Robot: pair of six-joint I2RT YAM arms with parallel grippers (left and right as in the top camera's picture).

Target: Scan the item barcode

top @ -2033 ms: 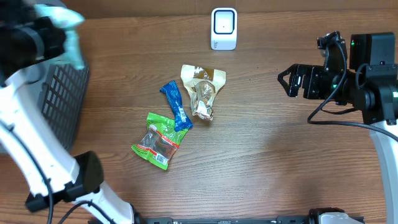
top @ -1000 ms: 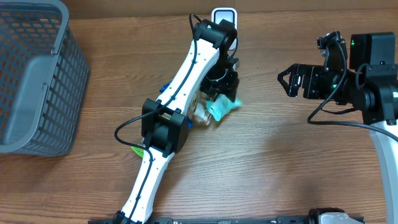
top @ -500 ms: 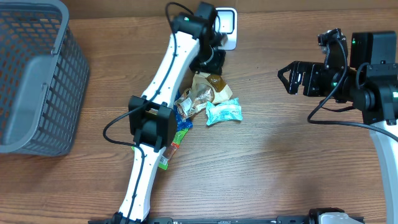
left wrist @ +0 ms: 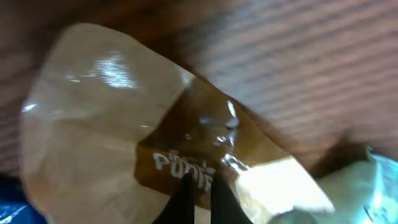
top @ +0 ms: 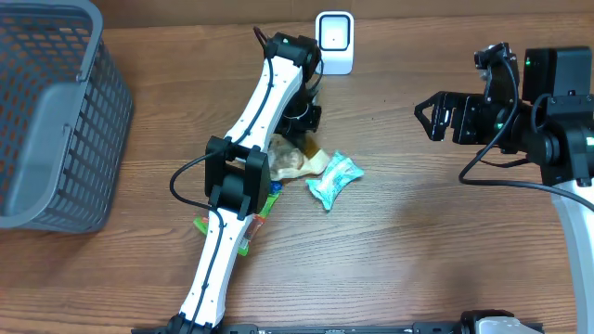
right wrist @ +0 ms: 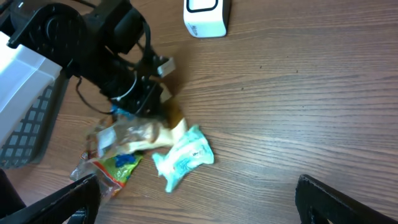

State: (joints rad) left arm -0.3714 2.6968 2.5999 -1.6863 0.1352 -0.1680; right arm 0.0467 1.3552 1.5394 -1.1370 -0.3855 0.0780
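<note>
The white barcode scanner (top: 334, 42) stands at the table's far edge, also in the right wrist view (right wrist: 207, 17). In front of it lies a heap of snack packets. My left gripper (top: 304, 130) reaches down onto the clear packet with a brown label (top: 295, 160) and is shut on its brown end (left wrist: 205, 149), its tips (left wrist: 200, 186) pinching the film. A teal packet (top: 334, 179) lies loose just to the right. My right gripper (top: 429, 121) hovers open at the right, well away from the heap, holding nothing (right wrist: 199, 202).
A green packet (top: 245, 241) and a blue one (top: 276, 188) lie mostly under my left arm. A grey mesh basket (top: 56, 111) stands at the left edge. Bare wood lies between the heap and my right arm.
My left arm swung in from the basket, dropped the teal packet beside the heap, and its jaws closed on the clear-and-brown packet. The right arm has stayed still.
</note>
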